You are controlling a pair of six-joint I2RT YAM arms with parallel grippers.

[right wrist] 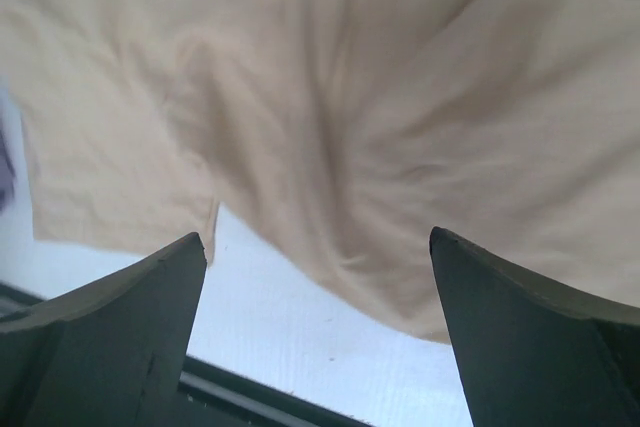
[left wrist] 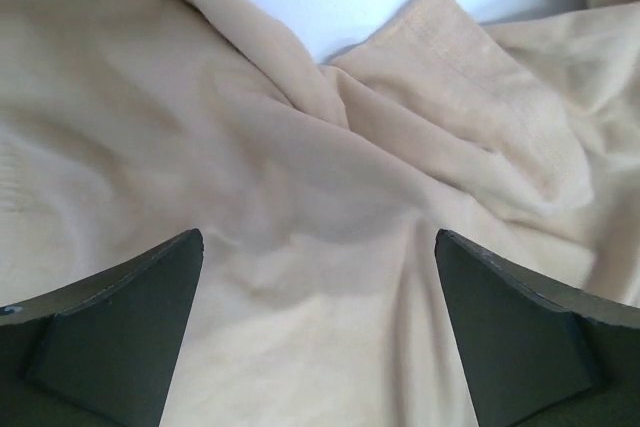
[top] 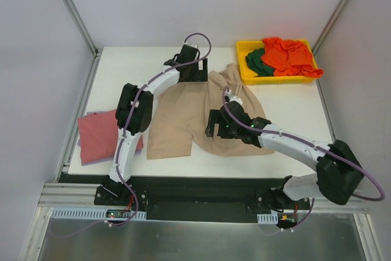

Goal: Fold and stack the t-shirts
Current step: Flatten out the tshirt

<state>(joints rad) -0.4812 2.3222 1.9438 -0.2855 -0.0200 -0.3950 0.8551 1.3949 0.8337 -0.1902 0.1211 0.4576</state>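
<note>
A large tan t-shirt [top: 183, 120] lies rumpled across the middle of the white table. My left gripper [top: 197, 73] is open above its far edge; the left wrist view shows tan folds and a sleeve [left wrist: 470, 97] between the fingers [left wrist: 130, 327]. My right gripper [top: 217, 128] is open over the shirt's near right part; the right wrist view shows the shirt's hem [right wrist: 330, 147] and bare table between the fingers [right wrist: 520, 337]. A folded dusty-red shirt [top: 101, 136] lies at the left on a lavender one [top: 82, 158]. Orange-red shirts [top: 287, 56] and a dark green one [top: 258, 62] lie in the bin.
The yellow plastic bin [top: 244, 65] stands at the table's far right corner. The table's near edge [top: 201, 175] runs just below the tan shirt. White walls and metal frame rails enclose the table on three sides.
</note>
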